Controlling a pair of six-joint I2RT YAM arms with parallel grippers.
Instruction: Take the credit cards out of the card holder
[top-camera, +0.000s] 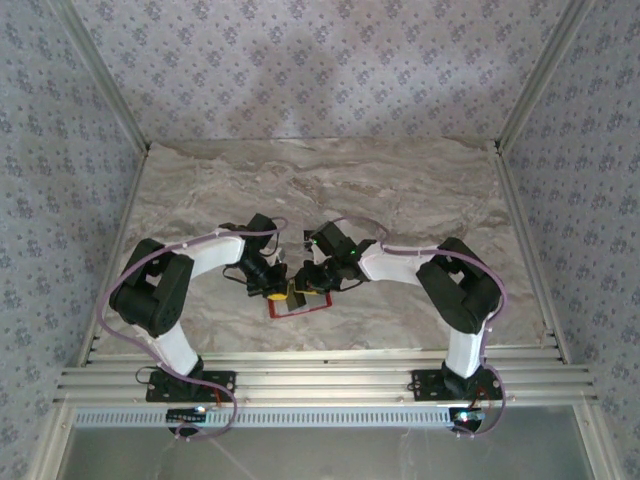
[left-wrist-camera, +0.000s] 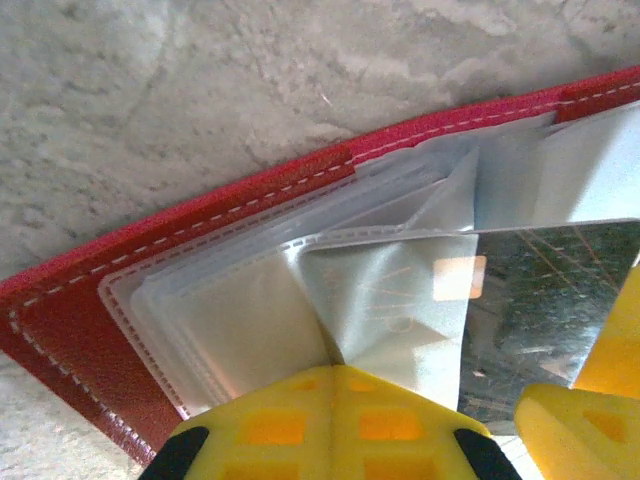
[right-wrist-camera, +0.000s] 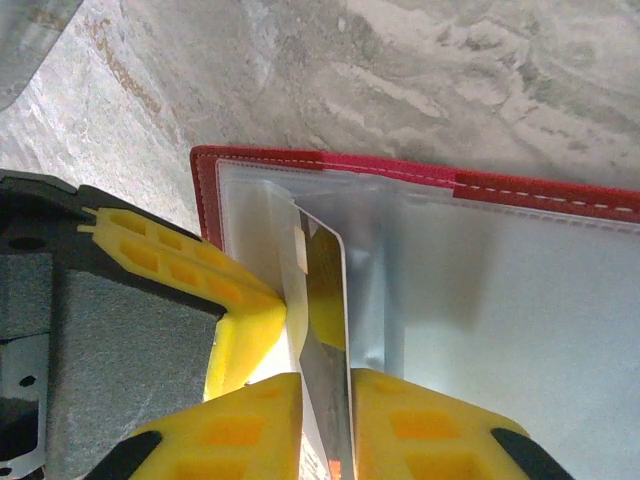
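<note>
right claw (right-wrist-camera: 325, 400), lower centre: closing on card (right-wrist-camera: 325, 290); draw straight out. left claw (left-wrist-camera: 335, 400): together, pinning wallet (left-wrist-camera: 70, 320) sleeve.

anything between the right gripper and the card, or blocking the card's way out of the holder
Nothing visible: the right gripper is closing on the credit card directly, and the left gripper pinches the card holder's clear sleeve beside it.

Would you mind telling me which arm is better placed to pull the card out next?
Right. The right hand is closing on the credit card, partly out of the card holder; the left hand is shut on the holder's clear sleeve, steadying it.
</note>
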